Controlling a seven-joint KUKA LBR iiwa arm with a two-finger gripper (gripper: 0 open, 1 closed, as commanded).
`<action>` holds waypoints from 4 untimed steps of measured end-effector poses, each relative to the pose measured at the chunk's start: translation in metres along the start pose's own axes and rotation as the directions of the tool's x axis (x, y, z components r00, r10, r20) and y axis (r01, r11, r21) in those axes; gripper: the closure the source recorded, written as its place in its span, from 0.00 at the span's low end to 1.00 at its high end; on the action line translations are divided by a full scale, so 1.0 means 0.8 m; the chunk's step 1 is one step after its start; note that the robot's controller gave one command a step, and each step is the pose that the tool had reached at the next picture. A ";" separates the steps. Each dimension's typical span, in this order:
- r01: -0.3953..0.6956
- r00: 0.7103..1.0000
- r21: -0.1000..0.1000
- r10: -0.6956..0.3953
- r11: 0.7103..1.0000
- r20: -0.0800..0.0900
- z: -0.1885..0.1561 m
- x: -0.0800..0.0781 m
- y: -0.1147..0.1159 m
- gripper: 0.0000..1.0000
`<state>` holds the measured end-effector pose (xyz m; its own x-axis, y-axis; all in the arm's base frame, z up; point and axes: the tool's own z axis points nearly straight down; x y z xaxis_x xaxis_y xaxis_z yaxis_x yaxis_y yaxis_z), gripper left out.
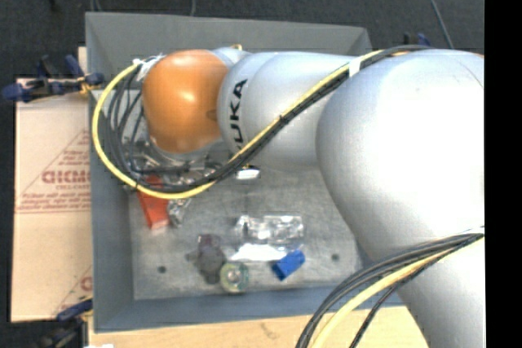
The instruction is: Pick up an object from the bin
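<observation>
My gripper (177,210) reaches down from under the orange wrist cover at the left of the bin, close to the floor. Directly to its left, and seemingly touching it, stands an orange-red block (152,209); whether the gripper holds it is hidden. A dark grey lumpy thing (208,253) lies a little below and to the right of the gripper.
Along the bin's front lie a small greenish tape roll (234,277), a blue block (288,264), a white slip (254,253) and a crumpled clear plastic bag (270,227). The arm covers the bin's back and right half.
</observation>
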<state>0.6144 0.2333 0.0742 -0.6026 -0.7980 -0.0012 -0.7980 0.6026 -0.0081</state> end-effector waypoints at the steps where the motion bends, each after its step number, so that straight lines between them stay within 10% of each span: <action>1: 0.253 0.967 0.000 -0.253 0.967 0.009 -0.001 0.015 0.003 0.00; 2: 0.249 0.968 -0.002 -0.249 0.968 0.010 -0.002 0.014 0.003 1.00; 4: 0.234 0.972 0.000 -0.234 0.972 0.009 -0.091 0.011 -0.003 1.00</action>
<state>0.6104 0.2255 0.1470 -0.3995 -0.9167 -0.0081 -0.9167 0.3996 -0.0078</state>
